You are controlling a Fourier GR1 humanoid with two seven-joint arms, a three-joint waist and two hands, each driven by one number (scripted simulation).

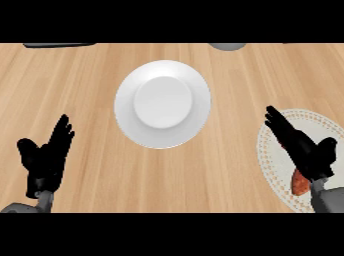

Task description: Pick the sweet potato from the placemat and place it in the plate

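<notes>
**Right hand over the sweet potato, plate not yet reached**

Right hand (302, 146) hangs above the mat (330, 125) with my fingers straight and close together, holding nothing. Most of the potato (300, 184) is hidden under my palm; only its reddish end shows near my wrist, on the mat. Closing from here risks catching just that end, so the potato could roll or slip aside. Left hand (48, 156) rests open at lower left. White plate (162, 104) stands well apart, near the counter's (71, 80) centre.

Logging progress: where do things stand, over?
Both hands open: left hand resting, right hand over sweet potato on placemat. Plate bare. Path clear.
</notes>
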